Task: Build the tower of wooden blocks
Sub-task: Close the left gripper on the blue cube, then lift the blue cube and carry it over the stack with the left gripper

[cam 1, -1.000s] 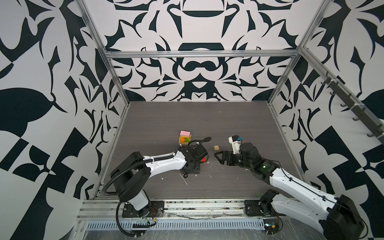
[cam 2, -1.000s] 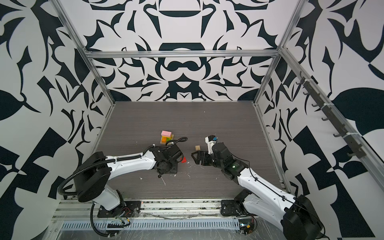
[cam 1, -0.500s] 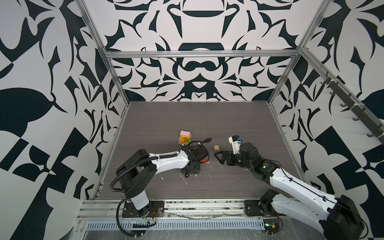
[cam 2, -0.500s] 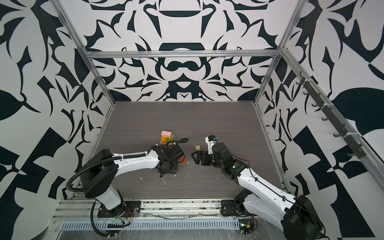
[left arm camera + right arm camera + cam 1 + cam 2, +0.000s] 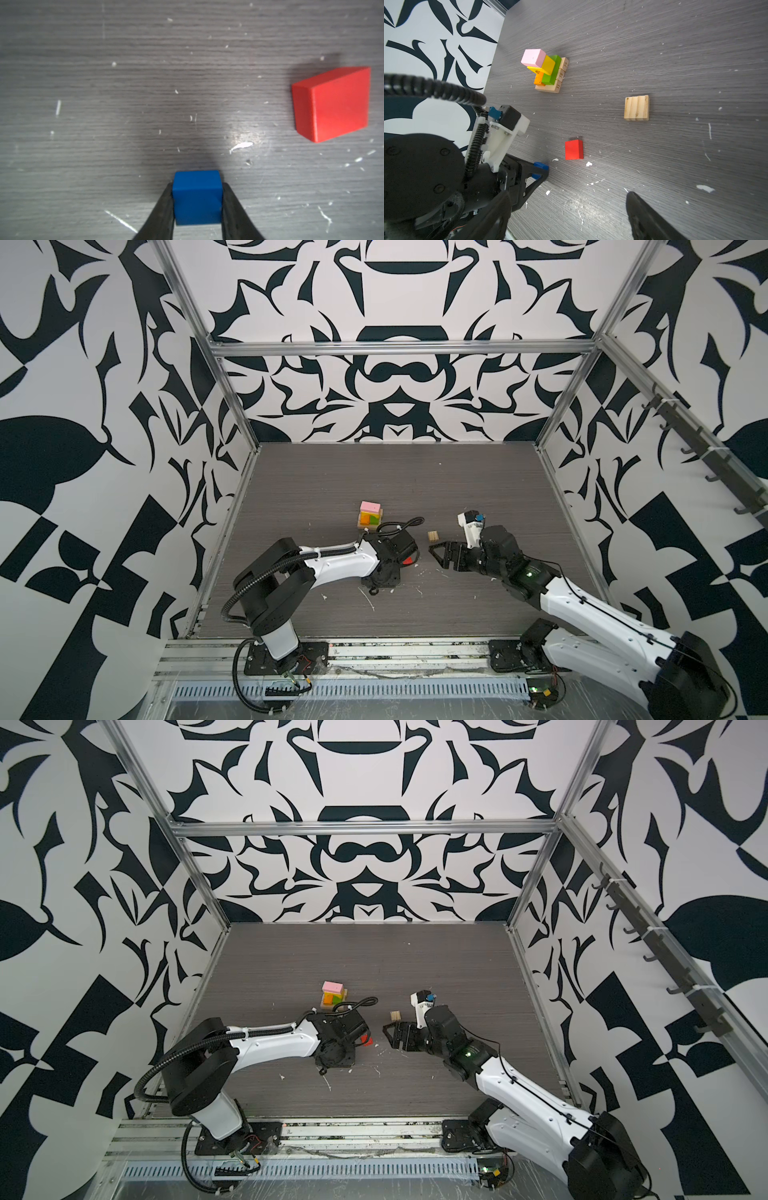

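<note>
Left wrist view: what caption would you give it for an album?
Left end effector grips a blue block; a red block lies apart on the grey table.

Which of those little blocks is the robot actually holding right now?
The blue block, pinched in the left hand. The red block and the tan block lie loose on the table, untouched; the other coloured ones sit stacked in the tower.

My left end effector [image 5: 197, 187] points down from a low, outstretched arm, its fingers pinched shut on the blue block [image 5: 197, 201]. My right end effector [image 5: 437, 558] hovers above the table, tilted down, aimed toward the middle, with fingers spread wide and empty.
</note>
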Controlling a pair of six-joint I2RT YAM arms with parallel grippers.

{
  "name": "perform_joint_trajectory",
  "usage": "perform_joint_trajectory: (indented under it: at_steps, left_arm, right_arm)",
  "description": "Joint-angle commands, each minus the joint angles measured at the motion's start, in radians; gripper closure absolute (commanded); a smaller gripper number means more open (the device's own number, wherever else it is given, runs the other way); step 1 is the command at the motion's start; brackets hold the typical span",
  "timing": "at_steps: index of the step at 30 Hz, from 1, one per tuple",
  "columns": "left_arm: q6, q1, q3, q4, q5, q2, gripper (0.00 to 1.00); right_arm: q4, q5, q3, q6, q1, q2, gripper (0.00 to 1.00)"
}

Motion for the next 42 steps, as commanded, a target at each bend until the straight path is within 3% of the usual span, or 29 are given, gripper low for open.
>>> perform_joint_trajectory:
  at_steps: [1,20,32,42]
  left_arm:
    - [0.010,-0.002,0.018,-0.023,-0.011,0.025,0.67]
    - [0.120,0.016,0.087,-0.075,-0.045,-0.028,0.73]
    - [0.211,0.115,0.087,-0.076,-0.029,-0.160,0.70]
    - [0.324,0.256,0.122,-0.087,0.039,-0.228,0.67]
  right_arm:
    - [0.008,0.015,0.010,-0.001,0.005,-0.025,0.09]
    - [-0.010,0.031,0.015,-0.008,0.008,-0.053,0.09]
    - [-0.040,0.032,0.038,-0.019,0.008,-0.056,0.09]
    - [-0.057,0.035,0.048,-0.019,0.011,-0.068,0.09]
